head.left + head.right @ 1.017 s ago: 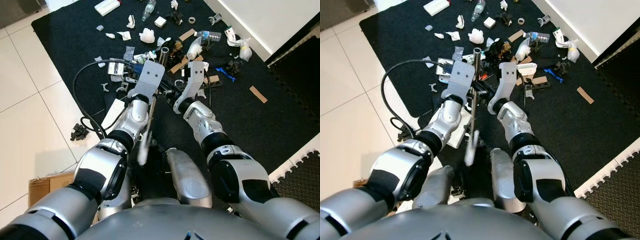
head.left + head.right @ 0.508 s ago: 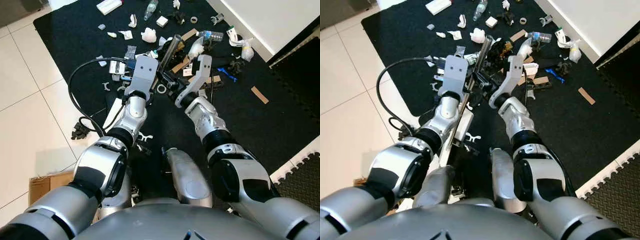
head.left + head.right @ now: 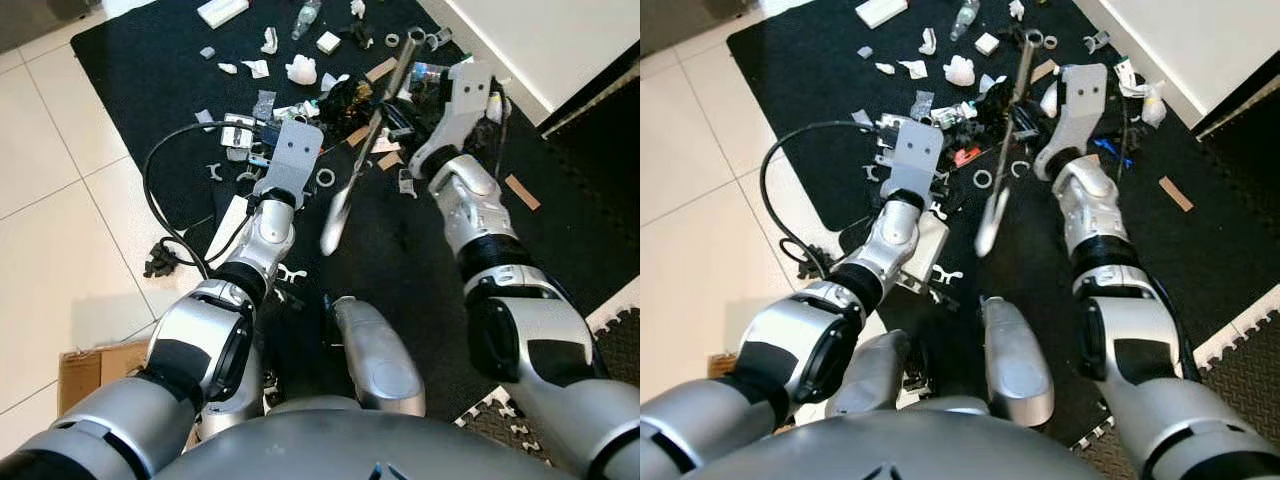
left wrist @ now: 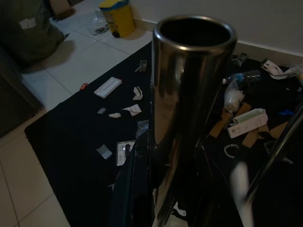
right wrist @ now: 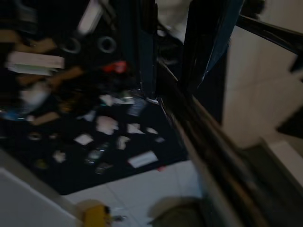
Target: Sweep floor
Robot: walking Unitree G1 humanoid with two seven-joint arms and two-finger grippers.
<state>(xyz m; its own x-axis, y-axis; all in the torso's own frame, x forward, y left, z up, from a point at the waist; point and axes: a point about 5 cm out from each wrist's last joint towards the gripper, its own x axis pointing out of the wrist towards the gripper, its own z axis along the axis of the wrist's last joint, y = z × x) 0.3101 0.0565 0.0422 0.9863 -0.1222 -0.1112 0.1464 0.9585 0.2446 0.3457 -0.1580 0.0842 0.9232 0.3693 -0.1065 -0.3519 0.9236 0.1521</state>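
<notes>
A long metal pole (image 3: 368, 135) with a blurred white lower end hangs tilted over the black mat (image 3: 150, 80). My right gripper (image 3: 392, 112) is shut on the pole's upper part, and the pole (image 5: 199, 142) runs out between its two dark fingers (image 5: 142, 47). My left gripper (image 3: 295, 140) reaches over the litter pile, with a shiny open-ended metal tube (image 4: 189, 94) close between its fingers. Scattered litter lies ahead: crumpled paper (image 3: 300, 70), a bottle (image 3: 305, 15), a white box (image 3: 220, 12) and cardboard strips (image 3: 517, 190).
A black cable (image 3: 165, 190) loops from my left gripper back to my left arm. A cardboard piece (image 3: 80, 375) lies by my left side. A white wall (image 3: 540, 40) borders the mat at the far right. Grey foam matting (image 3: 520, 430) lies at the lower right.
My right arm has swung right and forward, carrying the pole away from the left gripper; the pole now tilts over the mat's middle. The left arm has barely moved.
</notes>
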